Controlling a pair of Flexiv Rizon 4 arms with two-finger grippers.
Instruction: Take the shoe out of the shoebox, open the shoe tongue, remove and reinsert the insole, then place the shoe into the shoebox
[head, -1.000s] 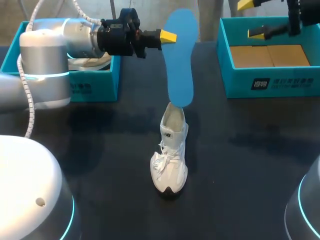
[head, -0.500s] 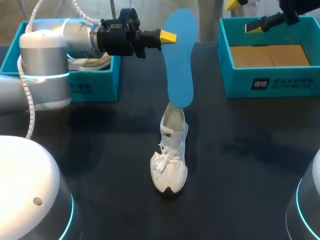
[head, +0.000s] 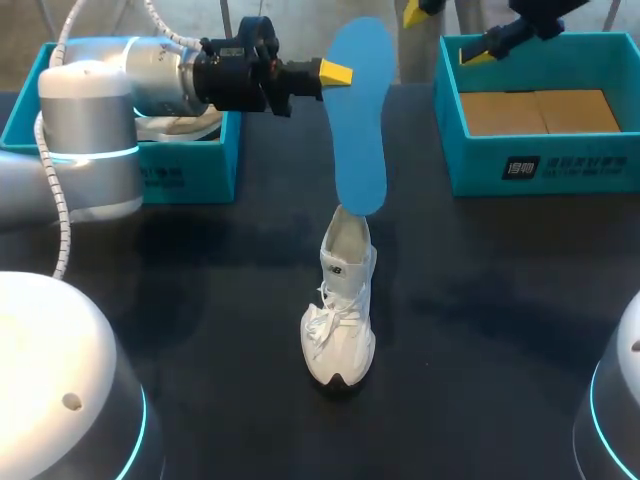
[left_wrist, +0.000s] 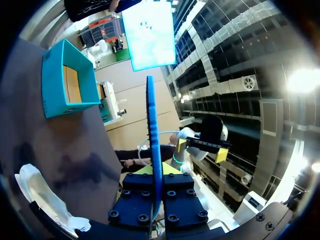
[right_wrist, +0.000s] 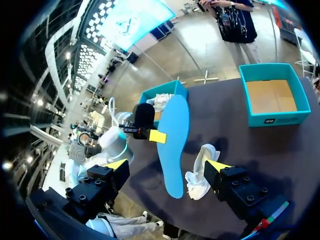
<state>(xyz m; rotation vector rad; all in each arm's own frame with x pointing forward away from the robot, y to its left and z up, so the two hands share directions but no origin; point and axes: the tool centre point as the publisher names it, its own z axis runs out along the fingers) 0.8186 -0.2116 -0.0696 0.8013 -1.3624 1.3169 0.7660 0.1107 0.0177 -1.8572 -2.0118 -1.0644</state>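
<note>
A blue insole (head: 360, 120) hangs upright in the air, my left gripper (head: 338, 72) shut on its upper edge. Its lower end is above the heel opening of the white shoe (head: 340, 310), which stands on the dark table. In the left wrist view the insole (left_wrist: 152, 125) stands edge-on between the fingers, with the shoe (left_wrist: 42, 200) below it. My right gripper (head: 445, 33) is open, high over the far left corner of the teal shoebox (head: 540, 170). The right wrist view looks down on the insole (right_wrist: 174, 135), the shoe (right_wrist: 199, 172) and the shoebox (right_wrist: 274, 119).
A second teal box (head: 185, 175) at the back left holds another white shoe (head: 178, 125). My left arm's big joint (head: 90, 130) stands in front of that box. The dark table (head: 480, 320) lies bare around the standing shoe.
My right gripper has moved left and farther back above the shoebox, still open. The left gripper, the insole and the shoe have not moved.
</note>
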